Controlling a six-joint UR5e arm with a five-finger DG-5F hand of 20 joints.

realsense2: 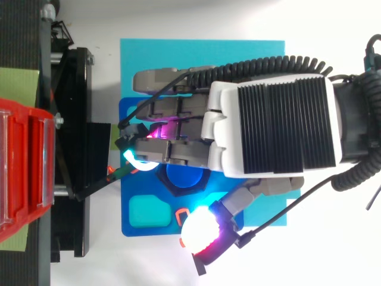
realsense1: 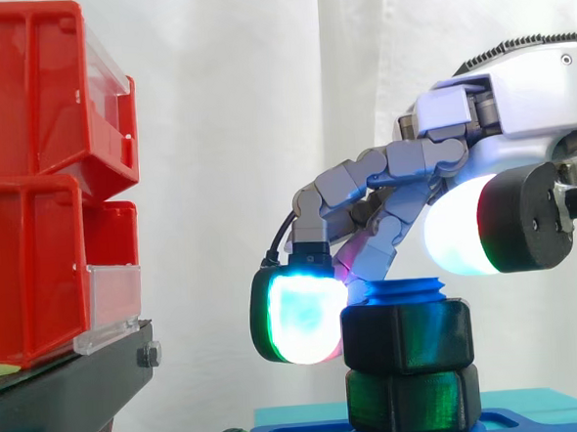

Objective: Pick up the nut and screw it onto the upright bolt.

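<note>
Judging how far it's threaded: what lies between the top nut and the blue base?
In the side view, a second black hex piece sits on the base, right under the nut.

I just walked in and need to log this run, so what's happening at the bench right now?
The robot's hand is down over the upright blue bolt, which stands on a blue base plate beside the red bins. A black nut sits near the bolt's top, directly above a second black nut. Whether the hand actually grips the top one is unclear.
</note>
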